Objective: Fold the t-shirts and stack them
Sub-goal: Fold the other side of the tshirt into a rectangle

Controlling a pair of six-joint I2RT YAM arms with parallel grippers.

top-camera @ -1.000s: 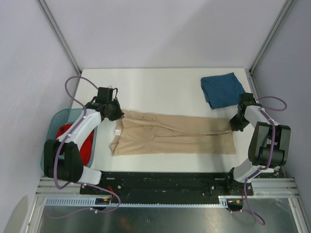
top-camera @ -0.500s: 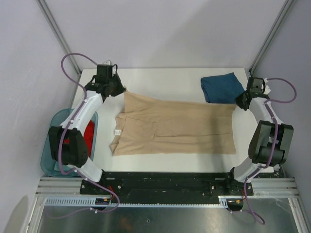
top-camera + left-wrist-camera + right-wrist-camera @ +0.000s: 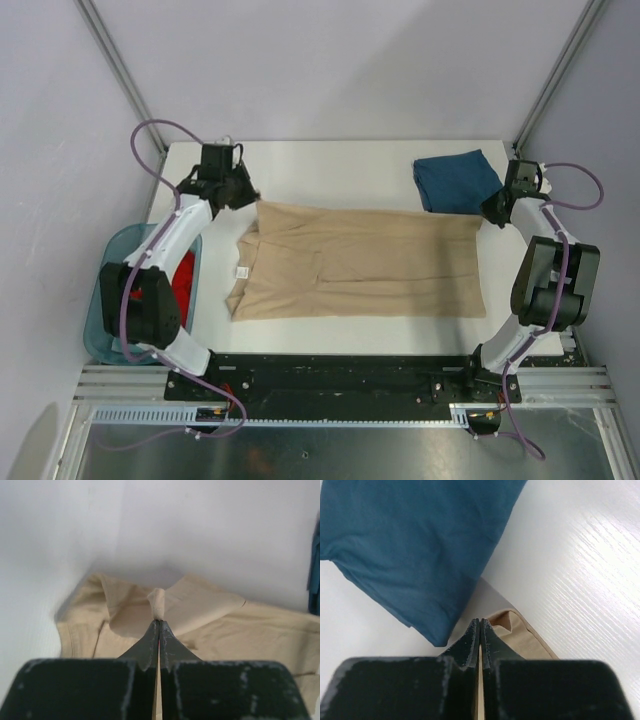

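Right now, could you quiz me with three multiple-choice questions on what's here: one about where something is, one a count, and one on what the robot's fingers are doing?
1. Where does the folded blue shirt lie?
A. at the far right corner of the table
B. at the near left corner
C. hanging from an arm

2. How many shirts show?
A. two
B. three
C. five

3. What are the left arm's fingers doing?
A. spread wide
B. shut on the tan shirt
C. shut on nothing

Answers:
1 A: it lies by the far right edge, beside the right arm's fingers.
2 B: tan, blue, and a red shirt in the bin at the left.
3 B: a fold of tan cloth is pinched between their tips.
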